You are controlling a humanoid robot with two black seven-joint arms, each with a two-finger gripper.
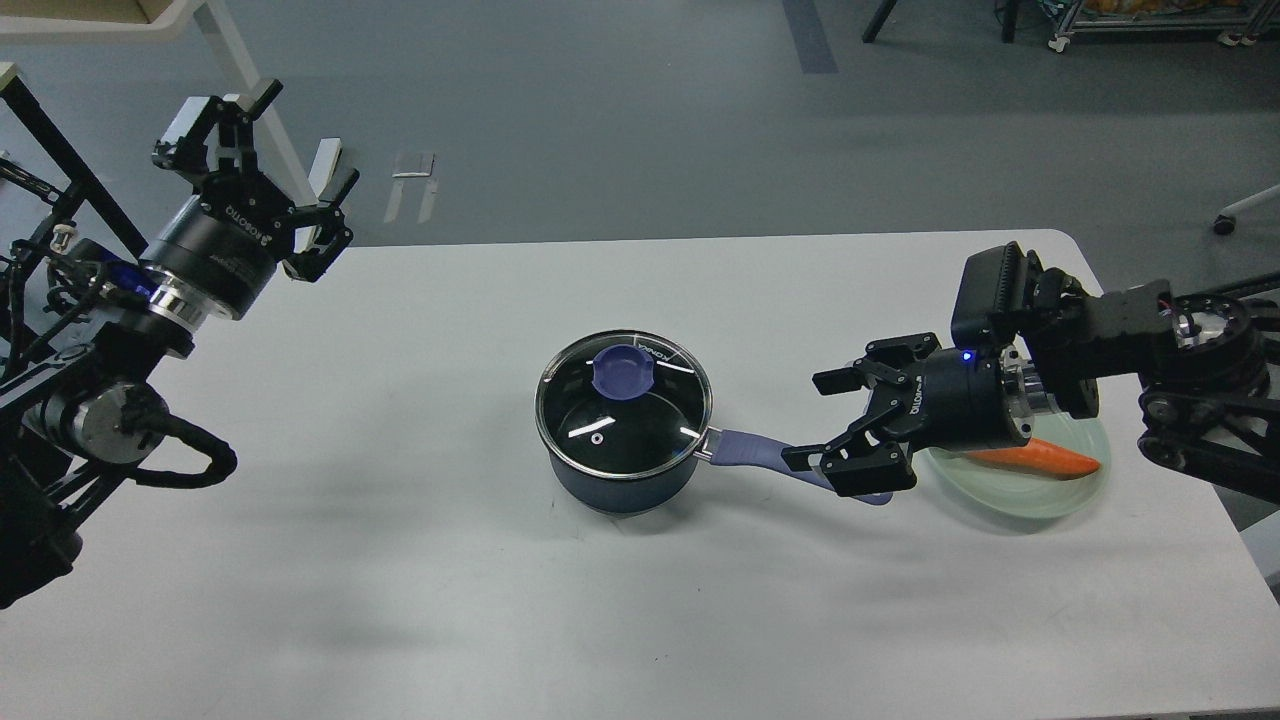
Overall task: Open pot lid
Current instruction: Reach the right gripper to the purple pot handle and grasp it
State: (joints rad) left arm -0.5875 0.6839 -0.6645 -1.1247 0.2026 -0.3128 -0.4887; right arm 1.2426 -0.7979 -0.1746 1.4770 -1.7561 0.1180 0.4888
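- My left gripper (262, 178) hangs well apart from the work, fingers spread, empty.
- Lid (624, 403) sits on the pot (620, 480) mid-table: I judge it rigid, smooth, breakable; its knob (624, 371) is the hold.
- My right gripper (822, 420) gapes wide, empty, over the handle (750, 450).

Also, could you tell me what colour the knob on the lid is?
Lavender-blue; the knob shows best in the head view.
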